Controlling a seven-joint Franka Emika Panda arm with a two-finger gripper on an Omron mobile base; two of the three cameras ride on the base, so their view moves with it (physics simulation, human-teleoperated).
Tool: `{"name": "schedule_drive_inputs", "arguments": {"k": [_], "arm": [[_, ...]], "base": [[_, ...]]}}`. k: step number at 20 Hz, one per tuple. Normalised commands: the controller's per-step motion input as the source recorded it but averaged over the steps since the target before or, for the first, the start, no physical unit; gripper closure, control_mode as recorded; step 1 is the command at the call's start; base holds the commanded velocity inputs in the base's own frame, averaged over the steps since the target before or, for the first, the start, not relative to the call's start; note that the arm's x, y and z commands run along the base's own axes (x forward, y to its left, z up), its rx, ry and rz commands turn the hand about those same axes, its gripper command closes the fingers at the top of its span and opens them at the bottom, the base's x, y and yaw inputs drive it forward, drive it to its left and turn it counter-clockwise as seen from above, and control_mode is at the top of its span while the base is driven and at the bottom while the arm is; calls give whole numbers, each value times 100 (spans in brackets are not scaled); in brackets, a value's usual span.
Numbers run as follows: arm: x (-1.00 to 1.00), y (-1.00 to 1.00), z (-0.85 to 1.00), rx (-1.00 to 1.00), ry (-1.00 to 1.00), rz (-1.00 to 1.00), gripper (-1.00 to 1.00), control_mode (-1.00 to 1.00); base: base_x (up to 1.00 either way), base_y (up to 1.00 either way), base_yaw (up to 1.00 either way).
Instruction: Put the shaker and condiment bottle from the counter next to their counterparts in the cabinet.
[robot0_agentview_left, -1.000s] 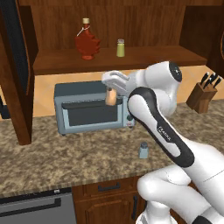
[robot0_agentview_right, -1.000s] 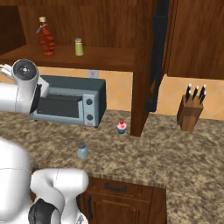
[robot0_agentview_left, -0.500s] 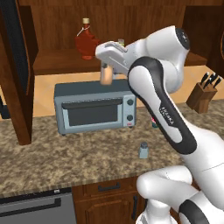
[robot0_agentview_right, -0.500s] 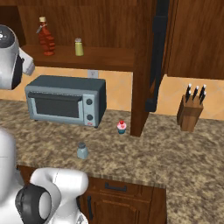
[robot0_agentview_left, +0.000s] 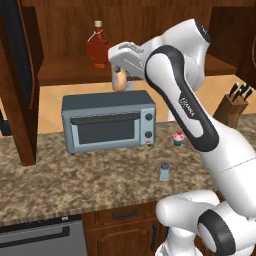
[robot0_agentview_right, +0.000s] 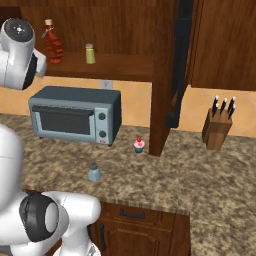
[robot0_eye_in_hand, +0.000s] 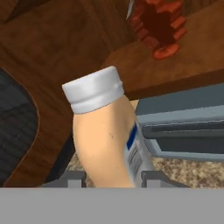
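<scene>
The two-finger gripper (robot0_agentview_left: 120, 79) is clenched on the pale orange-tan condiment bottle with a whitish cap (robot0_eye_in_hand: 107, 140), held above the grey-blue toaster oven (robot0_agentview_left: 109, 121), just below the front edge of the dark reddish-brown wooden cabinet (robot0_agentview_right: 125, 67) shelf. On that shelf stand the dark red leaf-shaped bottle (robot0_agentview_right: 52, 44) and, beside it, the yellow-green shaker (robot0_agentview_right: 90, 53). The small grey-blue glassy shaker (robot0_agentview_left: 164, 171) stands upright on the speckled granite counter (robot0_agentview_right: 200, 175) near its front edge, with a small cupcake (robot0_agentview_right: 139, 145) farther back.

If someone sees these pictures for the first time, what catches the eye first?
The white arm's claw holds the condiment bottle high above the grey toaster oven, just below the cabinet shelf. On that shelf stands the red leaf-shaped bottle.
</scene>
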Motion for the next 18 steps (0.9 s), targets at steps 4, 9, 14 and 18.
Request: {"name": "schedule_drive_inputs", "arguments": {"k": [4,9,14,18], "arm": [[-1,6,1,-10,-13,14,100,-100],[1,13,1,-19,-28,10,100,-100],[23,0,5,-6,-20,2,100,-100],[4,-1,4,4,-3,0,100,-100]], "base": [[0,0,0],[0,0,0],[0,0,0],[0,0,0]]}}
